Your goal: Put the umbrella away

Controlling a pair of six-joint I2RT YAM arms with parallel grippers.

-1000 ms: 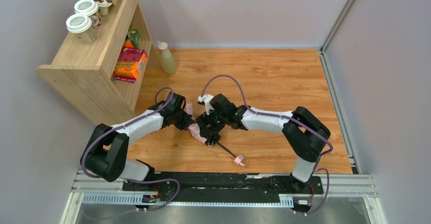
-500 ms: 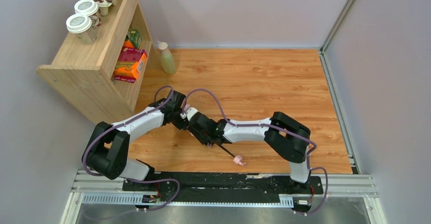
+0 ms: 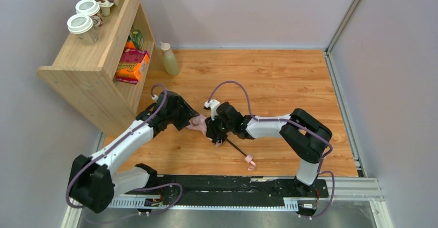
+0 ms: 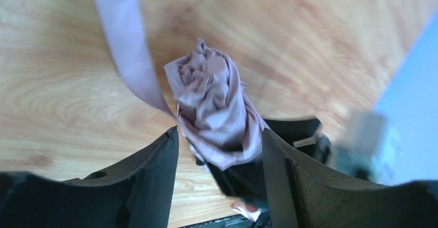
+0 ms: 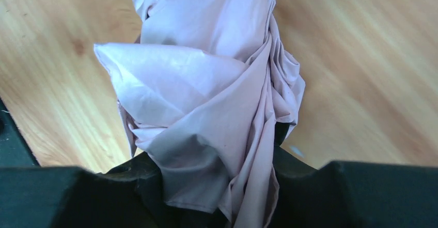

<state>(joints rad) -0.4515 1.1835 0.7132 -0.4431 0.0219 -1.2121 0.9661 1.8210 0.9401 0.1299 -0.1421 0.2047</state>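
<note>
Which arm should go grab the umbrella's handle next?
Right, probably. The handle lies on the right arm's side, down the black rod from the right claw. The left claw is opening above the umbrella at its far end.

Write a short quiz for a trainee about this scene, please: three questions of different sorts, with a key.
1. True or false: the umbrella has its canopy spread open.
2. Where does the bottle stand? A, on the table beside the shelf; B, on top of the shelf; C, inside the shelf.
3. How many pairs of jaws close on the canopy?
Key: 1 false, it is bunched up; 2 A; 3 one, the right.
</note>
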